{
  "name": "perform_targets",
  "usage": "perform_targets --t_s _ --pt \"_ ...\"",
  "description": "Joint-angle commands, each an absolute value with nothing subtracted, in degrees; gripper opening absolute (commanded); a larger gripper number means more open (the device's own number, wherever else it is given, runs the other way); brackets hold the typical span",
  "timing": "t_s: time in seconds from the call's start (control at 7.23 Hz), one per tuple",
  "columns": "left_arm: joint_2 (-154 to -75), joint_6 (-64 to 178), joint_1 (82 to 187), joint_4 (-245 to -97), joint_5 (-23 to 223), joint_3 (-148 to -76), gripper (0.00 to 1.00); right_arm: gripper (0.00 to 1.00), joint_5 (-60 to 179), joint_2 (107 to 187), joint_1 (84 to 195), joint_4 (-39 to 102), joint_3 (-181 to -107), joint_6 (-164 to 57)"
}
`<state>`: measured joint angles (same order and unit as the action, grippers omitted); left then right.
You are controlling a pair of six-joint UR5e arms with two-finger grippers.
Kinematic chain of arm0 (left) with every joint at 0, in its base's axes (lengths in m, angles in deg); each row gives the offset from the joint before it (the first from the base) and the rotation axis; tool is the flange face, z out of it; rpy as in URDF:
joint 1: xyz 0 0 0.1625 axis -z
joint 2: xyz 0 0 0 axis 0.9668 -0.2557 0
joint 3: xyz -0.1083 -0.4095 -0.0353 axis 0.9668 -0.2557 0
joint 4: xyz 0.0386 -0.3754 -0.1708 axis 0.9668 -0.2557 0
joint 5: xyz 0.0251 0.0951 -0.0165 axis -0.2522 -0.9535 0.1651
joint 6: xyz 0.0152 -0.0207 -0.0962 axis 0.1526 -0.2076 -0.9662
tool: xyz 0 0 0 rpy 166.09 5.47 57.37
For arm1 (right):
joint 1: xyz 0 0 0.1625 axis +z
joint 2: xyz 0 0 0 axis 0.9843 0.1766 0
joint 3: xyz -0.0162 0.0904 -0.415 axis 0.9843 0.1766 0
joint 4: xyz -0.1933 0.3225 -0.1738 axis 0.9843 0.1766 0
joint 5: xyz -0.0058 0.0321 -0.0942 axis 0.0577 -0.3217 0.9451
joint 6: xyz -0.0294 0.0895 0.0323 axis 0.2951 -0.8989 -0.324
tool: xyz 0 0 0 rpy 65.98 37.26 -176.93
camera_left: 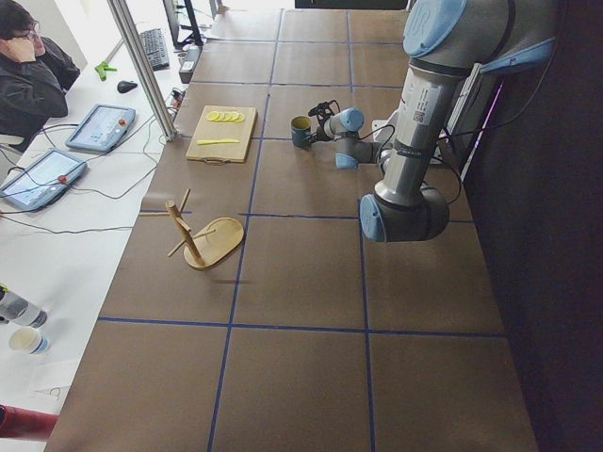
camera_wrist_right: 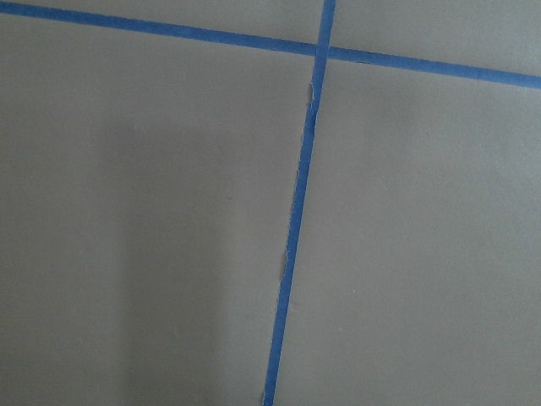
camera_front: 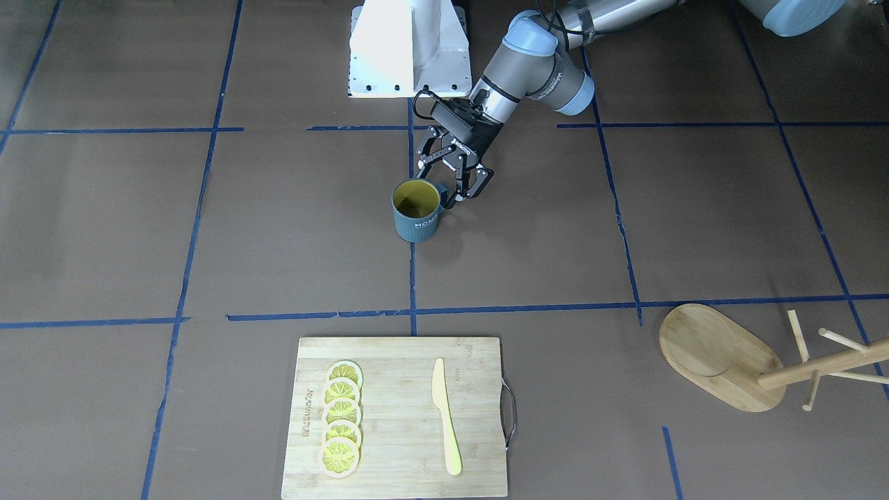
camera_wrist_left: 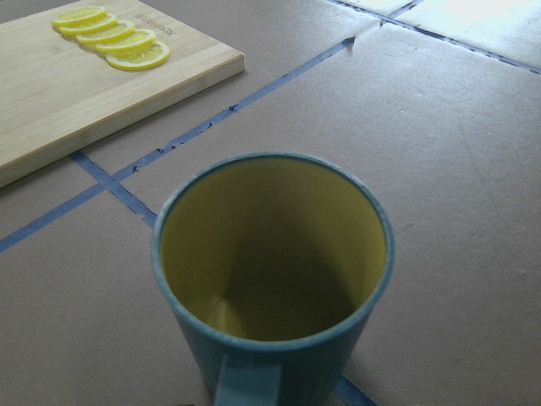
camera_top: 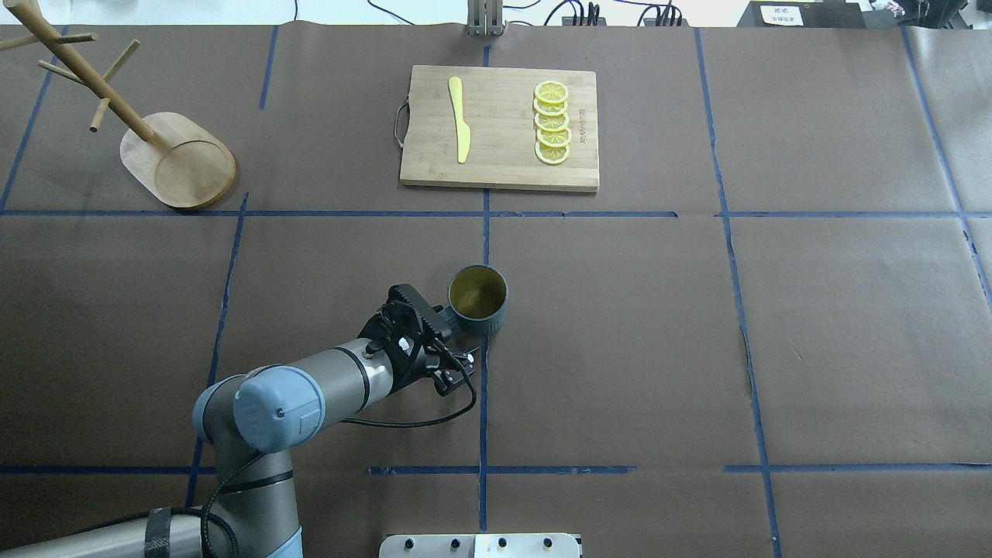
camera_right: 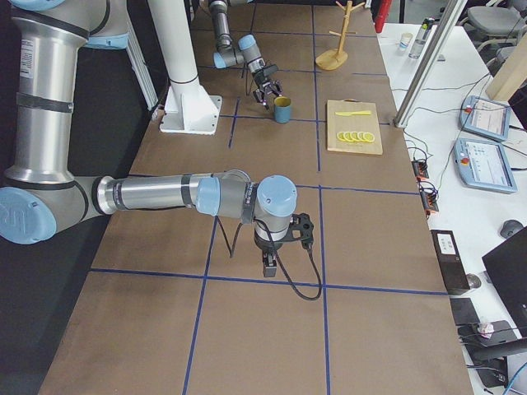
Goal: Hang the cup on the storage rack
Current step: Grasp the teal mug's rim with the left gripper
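Blue-taped brown table (camera_front: 694,208); left jaws spread, seemingly astride the cup (camera_front: 417,221) handle; right jaws: cannot tell.

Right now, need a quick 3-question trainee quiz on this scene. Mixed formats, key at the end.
1. True or false: the cup already hangs on the storage rack.
2. Which arm's end effector is at the cup's handle? A) left B) right C) neither
3. How many lemon slices lie on the cutting board?
Key: 1 false; 2 A; 3 five.
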<state>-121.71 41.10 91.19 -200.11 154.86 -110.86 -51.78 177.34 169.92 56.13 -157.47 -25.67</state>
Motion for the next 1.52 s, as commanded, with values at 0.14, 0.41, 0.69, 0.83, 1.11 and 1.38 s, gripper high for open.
perform_targets --t_s 0.14,0.41,0.69,0.83,1.11,1.38 --pt "-122.9 41.0 91.3 -200.0 152.3 -108.9 0.75 1.0 -51.8 177.4 169.9 56.1 -157.5 -25.7" --pt "-123.0 41.0 91.0 -200.1 152.3 -108.0 0.6 1.0 -51.8 177.4 169.9 56.1 -157.5 -25.7" --pt "-122.8 40.2 90.4 -200.1 152.3 -108.1 0.23 1.0 -51.8 177.4 169.9 56.1 -157.5 -25.7" --pt "-122.7 40.1 90.4 -200.2 152.4 -108.6 0.07 1.0 -51.8 177.4 169.9 56.1 -157.6 -25.7" --pt "-122.8 39.2 90.4 -200.1 152.7 -110.9 0.03 1.0 -51.8 177.4 169.9 56.1 -157.6 -25.7" --pt "-122.5 28.7 91.4 -200.4 152.3 -112.6 0.01 1.0 -51.9 177.4 169.9 56.1 -157.6 -25.7"
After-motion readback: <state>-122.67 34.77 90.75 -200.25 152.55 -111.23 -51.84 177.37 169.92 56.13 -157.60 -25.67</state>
